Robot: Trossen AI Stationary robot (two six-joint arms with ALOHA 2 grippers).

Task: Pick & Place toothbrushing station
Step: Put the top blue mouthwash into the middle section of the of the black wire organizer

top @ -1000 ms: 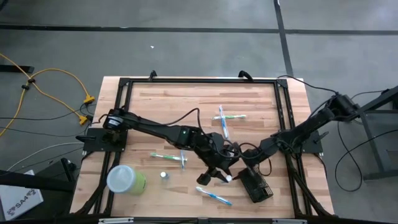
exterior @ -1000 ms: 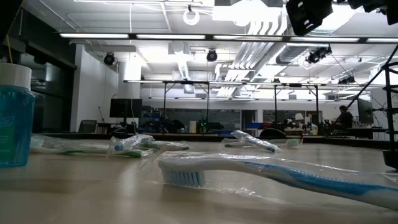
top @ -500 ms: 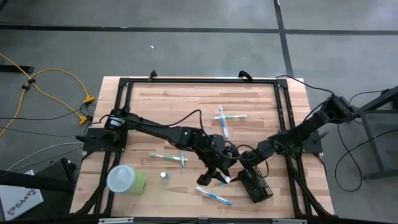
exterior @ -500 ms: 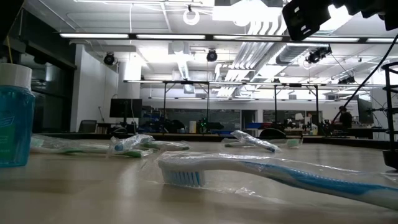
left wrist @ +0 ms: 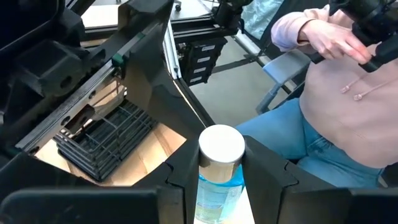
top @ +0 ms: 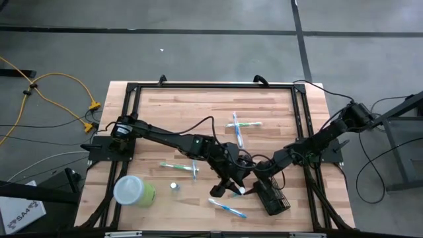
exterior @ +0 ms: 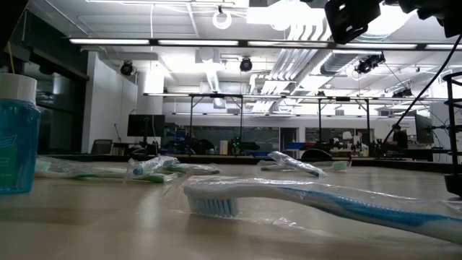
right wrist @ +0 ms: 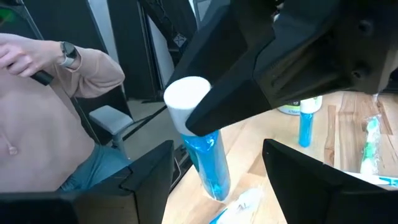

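The toothbrushing station, a black wire-mesh box (top: 272, 198), lies on the table near its front right; the left wrist view shows it too (left wrist: 106, 140). My left gripper (top: 232, 187) hangs just to the left of it, shut on a blue bottle with a white cap (left wrist: 221, 168) (right wrist: 200, 143). My right gripper (top: 260, 172) stands open and level beside the left one, over the station's far end. Its fingers (right wrist: 149, 177) face the bottle without touching it. My left gripper pinches the blue bottle between its two fingers (left wrist: 180, 186), on the body just below the white cap (left wrist: 219, 186). The fingers come slanting down from the table's left. The bottle stands nearly upright in the hold, cap up; its lower end (right wrist: 217, 190) looks clear of the table.
Wrapped toothbrushes lie at the far middle (top: 238, 125), left of centre (top: 178, 168) and near the front edge (top: 227, 209). A lime-green cup (top: 134, 190) and a second small bottle (top: 174, 187) stand at front left. A seated person (left wrist: 336, 93) is beyond the table's edge.
My right arm's elbow has shifted slightly toward the table's middle; its open gripper stays beside the bottle. The left gripper keeps its hold in place.
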